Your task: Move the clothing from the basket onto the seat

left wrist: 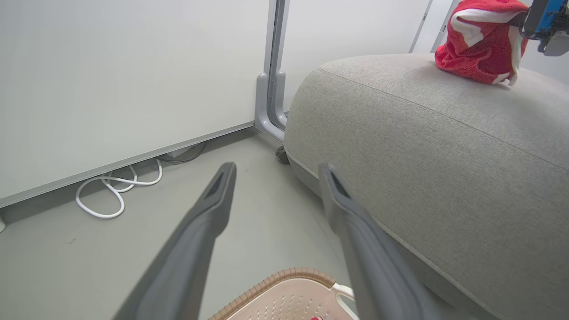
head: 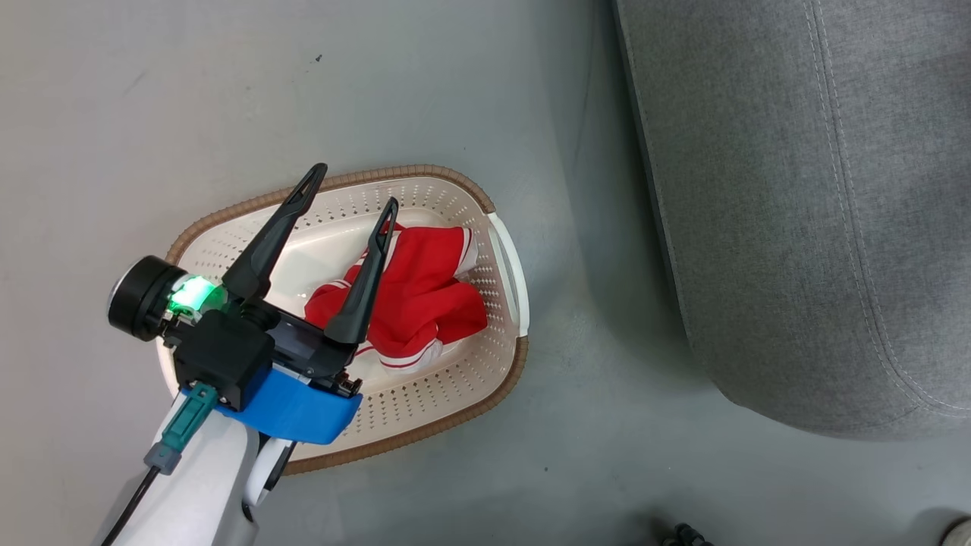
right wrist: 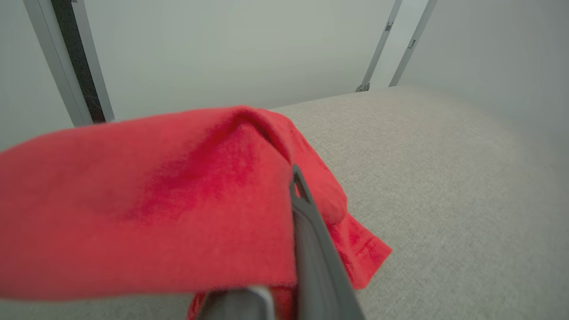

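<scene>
Pinching a red garment (right wrist: 155, 200), the right jaws are pressed together over the grey seat (right wrist: 444, 178), on which the garment is rested. The left jaws are spread wide above the basket (head: 447, 173) on the floor (head: 227, 91), in which a second red garment (head: 425, 296) is seen crumpled.

The red clothing (right wrist: 146, 209) hides one finger of the right tool (right wrist: 286, 180), seemingly pinched.

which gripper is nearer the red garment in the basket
Left. The left gripper hangs open above that red garment; the right gripper is at the sofa cushion, pinching another garment.
</scene>
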You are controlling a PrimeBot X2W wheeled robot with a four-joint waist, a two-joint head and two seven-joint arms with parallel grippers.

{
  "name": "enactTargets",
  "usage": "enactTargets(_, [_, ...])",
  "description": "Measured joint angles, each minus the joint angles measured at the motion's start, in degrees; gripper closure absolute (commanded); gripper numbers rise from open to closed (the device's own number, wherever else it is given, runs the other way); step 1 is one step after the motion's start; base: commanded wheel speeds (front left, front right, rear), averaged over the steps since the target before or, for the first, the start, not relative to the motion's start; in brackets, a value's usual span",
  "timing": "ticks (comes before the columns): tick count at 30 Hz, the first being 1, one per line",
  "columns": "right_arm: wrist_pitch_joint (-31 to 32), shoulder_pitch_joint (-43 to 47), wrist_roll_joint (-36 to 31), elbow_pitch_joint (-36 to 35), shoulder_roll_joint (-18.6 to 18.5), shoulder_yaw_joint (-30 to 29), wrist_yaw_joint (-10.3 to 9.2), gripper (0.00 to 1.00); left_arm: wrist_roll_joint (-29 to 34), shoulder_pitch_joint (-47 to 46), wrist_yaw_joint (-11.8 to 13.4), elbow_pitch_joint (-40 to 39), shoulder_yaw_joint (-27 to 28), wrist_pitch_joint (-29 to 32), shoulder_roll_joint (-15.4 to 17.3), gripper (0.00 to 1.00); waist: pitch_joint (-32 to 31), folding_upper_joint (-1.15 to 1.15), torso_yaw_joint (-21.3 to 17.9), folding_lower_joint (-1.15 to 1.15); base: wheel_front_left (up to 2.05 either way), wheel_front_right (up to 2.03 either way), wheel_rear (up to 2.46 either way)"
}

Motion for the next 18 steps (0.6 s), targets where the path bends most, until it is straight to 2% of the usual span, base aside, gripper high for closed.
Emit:
enactTargets(1, [-0.1, 0.0, -0.9, 0.9, 0.2, -0.4, 0.0, 0.06, 0.0, 0.0, 0.0, -0.1, 0.0, 0.0, 0.0, 0.0, 0.0, 0.0, 0.0, 0.0, 0.0, 0.0, 0.0])
enactTargets(2, [0.0, -0.1, -1.6, 1.8, 0.5, -0.8, 0.0, 0.0, 0.0, 0.0, 0.0, -0.1, 0.0, 0.0, 0.1, 0.0, -0.1, 0.0, 0.0, 0.0, 0.0, 0.0, 0.0])
enactTargets(10, [-2.3, 0.6, -5.3, 6.0, 1.1, -0.9, 0.0, 0.0, -0.2, 0.4, 0.2, 0.5, -0.1, 0.0, -0.7, 0.0, -2.9, 0.0, 0.2, -0.01, 0.0, 0.0, 0.0])
enactTargets(18, [-4.2, 4.4, -6.9, 8.7, 1.6, 0.7, 0.0, 0.0, -1.5, 1.2, 0.3, 2.2, -0.1, 0.0, -3.3, 0.0, -7.6, 0.0, 1.1, -0.01, 0.0, 0.0, 0.0])
